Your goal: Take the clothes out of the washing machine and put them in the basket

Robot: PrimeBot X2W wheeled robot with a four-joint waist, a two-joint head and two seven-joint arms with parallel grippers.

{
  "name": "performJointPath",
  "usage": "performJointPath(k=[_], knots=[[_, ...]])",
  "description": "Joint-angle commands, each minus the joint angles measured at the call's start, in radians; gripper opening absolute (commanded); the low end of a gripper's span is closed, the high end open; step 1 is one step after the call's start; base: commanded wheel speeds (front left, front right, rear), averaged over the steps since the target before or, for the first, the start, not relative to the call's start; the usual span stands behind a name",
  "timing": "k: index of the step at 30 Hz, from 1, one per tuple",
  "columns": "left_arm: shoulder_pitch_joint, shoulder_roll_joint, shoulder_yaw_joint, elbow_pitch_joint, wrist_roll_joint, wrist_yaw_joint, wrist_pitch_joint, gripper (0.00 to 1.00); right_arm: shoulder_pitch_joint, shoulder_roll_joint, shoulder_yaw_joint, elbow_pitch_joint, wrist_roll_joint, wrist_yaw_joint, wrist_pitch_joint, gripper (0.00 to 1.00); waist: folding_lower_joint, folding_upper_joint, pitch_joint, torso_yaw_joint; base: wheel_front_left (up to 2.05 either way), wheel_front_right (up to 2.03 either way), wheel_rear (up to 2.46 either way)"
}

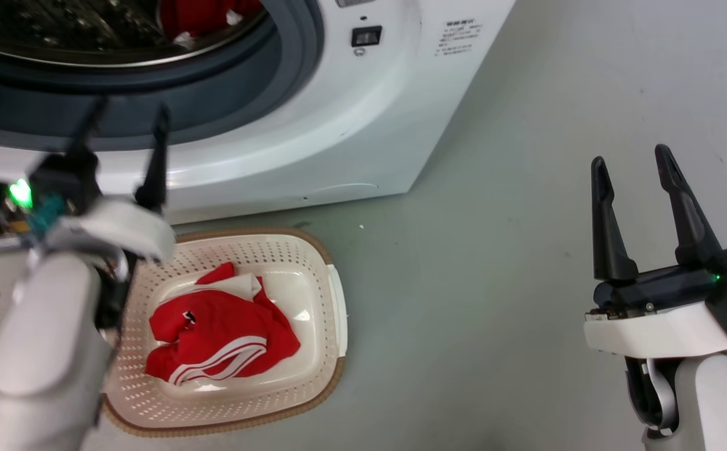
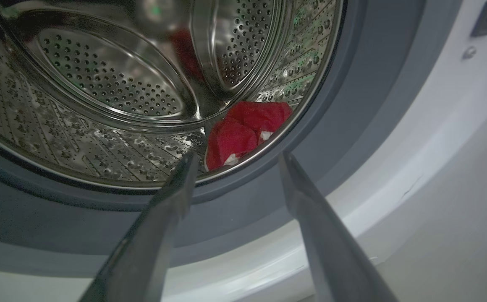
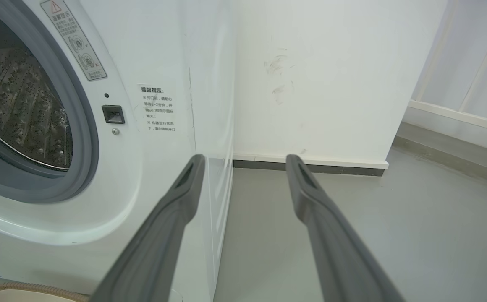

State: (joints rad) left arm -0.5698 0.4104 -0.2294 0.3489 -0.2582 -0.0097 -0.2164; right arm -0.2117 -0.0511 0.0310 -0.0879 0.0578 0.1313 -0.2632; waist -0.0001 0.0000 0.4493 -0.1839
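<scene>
The white washing machine stands with its porthole uncovered. Red clothes lie at the drum's front lip, also seen at the top of the head view as a red garment. Another red garment with white stripes lies in the cream basket on the floor before the machine. My left gripper is open and empty, its fingers pointing at the porthole's grey rubber rim, just short of the clothes. My right gripper hangs open and empty over the bare floor to the right.
Grey floor spreads right of the basket and the machine. A white wall with a dark skirting stands behind the machine's right side. The basket's brown rim shows at the machine's foot.
</scene>
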Motion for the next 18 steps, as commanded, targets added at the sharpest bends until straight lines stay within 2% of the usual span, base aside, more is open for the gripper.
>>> performJointPath(k=[1, 8, 18], knots=[[-0.029, 0.008, 0.001, 0.0, 0.001, -0.008, 0.012, 1.0, -0.014, 0.002, 0.002, -0.003, 0.005, -0.001, -0.002, 1.0, 0.0001, 0.0, 0.026, -0.023, 0.0, 0.0, 0.0], [-0.304, 0.086, -0.004, 0.045, -0.052, -0.09, 0.228, 1.0, -0.049, 0.002, 0.018, -0.015, 0.043, -0.001, -0.002, 1.0, 0.0001, 0.0, 0.132, -0.09, 0.0, 0.0, 0.0], [-0.699, 0.172, -0.053, 0.243, -0.143, -0.119, 0.592, 1.0, -0.089, 0.002, 0.099, -0.038, 0.114, -0.001, -0.002, 1.0, 0.0001, 0.0, 0.275, -0.189, 0.0, 0.0, 0.0]])
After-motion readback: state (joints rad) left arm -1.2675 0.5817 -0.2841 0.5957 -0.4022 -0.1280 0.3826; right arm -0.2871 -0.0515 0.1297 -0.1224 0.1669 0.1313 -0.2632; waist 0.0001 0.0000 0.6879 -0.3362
